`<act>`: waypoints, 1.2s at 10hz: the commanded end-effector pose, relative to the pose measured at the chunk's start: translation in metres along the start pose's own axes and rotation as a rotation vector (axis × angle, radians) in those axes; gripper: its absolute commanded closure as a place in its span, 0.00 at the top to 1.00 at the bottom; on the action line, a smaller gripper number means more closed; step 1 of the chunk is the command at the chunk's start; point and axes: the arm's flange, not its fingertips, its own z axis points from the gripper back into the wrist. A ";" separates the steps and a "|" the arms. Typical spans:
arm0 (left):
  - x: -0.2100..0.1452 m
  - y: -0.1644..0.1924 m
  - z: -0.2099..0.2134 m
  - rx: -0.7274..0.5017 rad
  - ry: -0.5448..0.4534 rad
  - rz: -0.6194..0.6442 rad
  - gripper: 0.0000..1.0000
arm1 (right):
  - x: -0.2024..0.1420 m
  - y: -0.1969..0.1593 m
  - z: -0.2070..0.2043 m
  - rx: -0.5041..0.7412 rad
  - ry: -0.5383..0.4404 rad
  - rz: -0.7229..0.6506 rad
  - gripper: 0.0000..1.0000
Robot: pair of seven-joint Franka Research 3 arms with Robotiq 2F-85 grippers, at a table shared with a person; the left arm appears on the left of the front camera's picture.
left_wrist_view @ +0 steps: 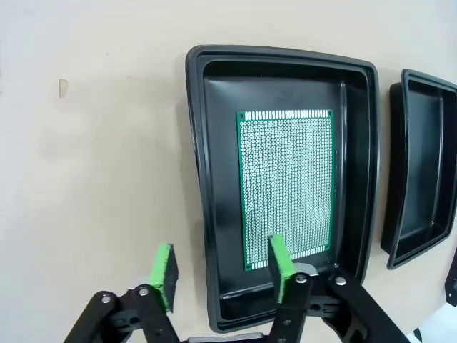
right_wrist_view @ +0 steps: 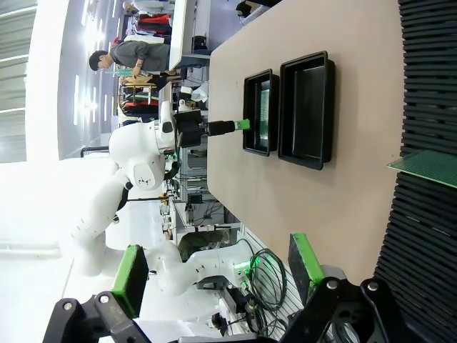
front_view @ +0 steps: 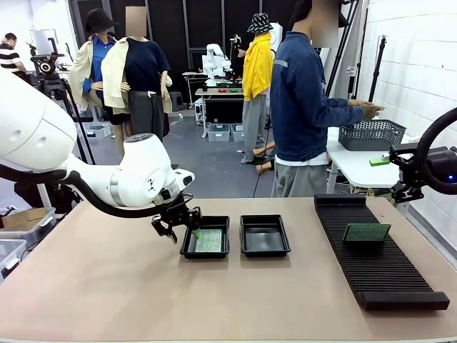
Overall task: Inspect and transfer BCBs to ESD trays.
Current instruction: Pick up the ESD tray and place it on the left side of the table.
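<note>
A green BCB (front_view: 209,241) (left_wrist_view: 287,186) lies flat in the left ESD tray (front_view: 206,255) (left_wrist_view: 196,143). My left gripper (front_view: 183,234) (left_wrist_view: 220,254) hovers low over that tray's near-left rim, open; one pad (left_wrist_view: 278,261) is above the board's edge, the other (left_wrist_view: 164,268) outside the tray wall. The second ESD tray (front_view: 265,236) (left_wrist_view: 421,171) beside it holds nothing. Another BCB (front_view: 366,233) (right_wrist_view: 425,168) stands tilted in the slotted rack (front_view: 378,271). My right gripper (right_wrist_view: 218,275) is open and holds nothing, raised off to the table's right side.
The long black ribbed rack runs along the table's right side. A person (front_view: 300,107) stands at the far side, turned toward a dark mesh basket (front_view: 371,134) on a white side table. Bare tabletop lies in front of the trays and to the left.
</note>
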 end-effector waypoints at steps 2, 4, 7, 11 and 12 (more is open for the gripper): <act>0.005 -0.001 -0.007 -0.001 -0.012 0.029 0.32 | 0.001 0.001 -0.001 -0.003 -0.001 -0.008 1.00; 0.007 0.001 -0.007 -0.004 -0.011 0.033 0.03 | 0.001 0.001 -0.001 -0.003 -0.001 -0.008 1.00; 0.008 0.009 -0.005 -0.016 -0.005 0.031 0.00 | 0.001 0.001 -0.001 -0.003 -0.001 -0.008 1.00; 0.004 0.007 -0.005 -0.001 0.001 0.021 0.00 | 0.001 0.001 -0.001 -0.003 -0.001 -0.008 1.00; 0.004 0.007 -0.005 -0.001 0.001 0.021 0.00 | 0.001 0.001 -0.001 -0.003 -0.001 -0.008 1.00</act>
